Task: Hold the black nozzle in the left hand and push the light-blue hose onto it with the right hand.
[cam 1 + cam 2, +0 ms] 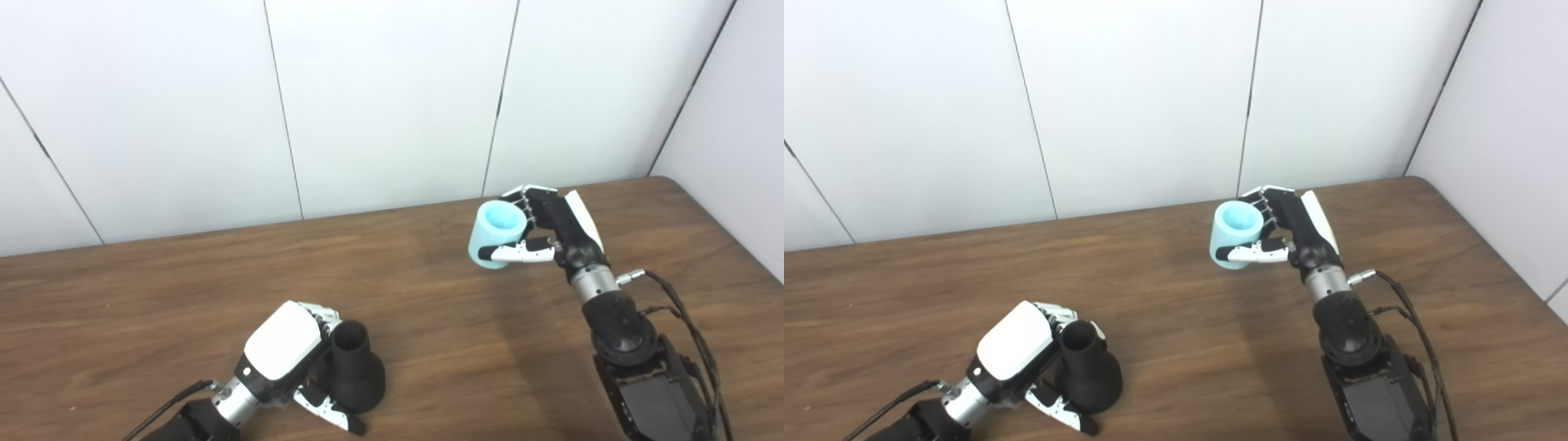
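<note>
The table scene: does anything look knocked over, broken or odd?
Nothing stands out. The black nozzle stands upright on the table in the left robot hand; the right robot hand holds the blue hose, intact.

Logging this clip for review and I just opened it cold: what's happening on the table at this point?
The left hand is wrapped around a black nozzle that stands upright on the wooden table, narrow open end up. The right hand grips a short light-blue hose farther back and to the right, apparently lifted off the table, with its open end in view. The two parts are well apart, so the hose is not yet pushed onto the nozzle.
</note>
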Robot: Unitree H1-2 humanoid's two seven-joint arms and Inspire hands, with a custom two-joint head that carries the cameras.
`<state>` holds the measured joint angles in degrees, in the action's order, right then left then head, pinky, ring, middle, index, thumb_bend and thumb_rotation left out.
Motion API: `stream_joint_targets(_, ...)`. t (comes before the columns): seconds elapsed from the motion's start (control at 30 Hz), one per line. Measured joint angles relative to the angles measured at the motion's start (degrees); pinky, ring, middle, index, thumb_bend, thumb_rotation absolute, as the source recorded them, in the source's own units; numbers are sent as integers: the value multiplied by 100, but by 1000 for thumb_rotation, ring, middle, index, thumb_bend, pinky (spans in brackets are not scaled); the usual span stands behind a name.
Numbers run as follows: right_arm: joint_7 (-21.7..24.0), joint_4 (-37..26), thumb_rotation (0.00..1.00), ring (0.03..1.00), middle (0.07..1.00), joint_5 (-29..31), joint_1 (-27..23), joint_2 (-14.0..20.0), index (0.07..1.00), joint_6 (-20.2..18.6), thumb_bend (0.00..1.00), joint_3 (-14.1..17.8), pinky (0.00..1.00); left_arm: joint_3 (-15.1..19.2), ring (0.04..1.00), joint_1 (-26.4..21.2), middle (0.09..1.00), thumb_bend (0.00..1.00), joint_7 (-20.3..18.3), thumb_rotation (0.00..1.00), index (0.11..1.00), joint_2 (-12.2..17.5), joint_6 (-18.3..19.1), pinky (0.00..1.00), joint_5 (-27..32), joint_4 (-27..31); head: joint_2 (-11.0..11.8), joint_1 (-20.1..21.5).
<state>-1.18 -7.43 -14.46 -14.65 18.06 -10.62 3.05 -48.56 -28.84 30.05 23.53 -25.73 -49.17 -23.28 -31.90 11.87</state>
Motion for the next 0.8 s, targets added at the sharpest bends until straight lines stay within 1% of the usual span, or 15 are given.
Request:
stream_joint_targets(0.13,198,-527,0,511,497,-32,27,-26,477,-259,519,-164,447,0,435,-2,488,522,-22,0,483,-5,0,349,0,-12,-17,-26)
stream_joint_targets(0.27,404,-1013,0,504,494,17,26,-159,478,-428,519,-275,444,12,450,-4,490,522,-124,0,481,-13,0,361,24,-15,-44,-88)
stream_joint_targets(0.47,634,-1484,0,503,496,137,28,-404,475,-727,519,-387,433,43,458,-4,493,522,-165,0,479,-35,0,362,30,-37,-70,-193)
stream_joint_targets(0.6,794,-1819,0,491,495,257,29,-562,477,-1062,518,-451,411,48,440,-8,490,522,-168,0,482,-44,0,354,29,-58,-88,-229)
stream_joint_targets(0.8,973,-2174,0,499,499,356,28,-753,473,-1407,518,-682,410,45,441,-32,488,522,-175,0,483,-76,0,351,30,-111,-114,-272)
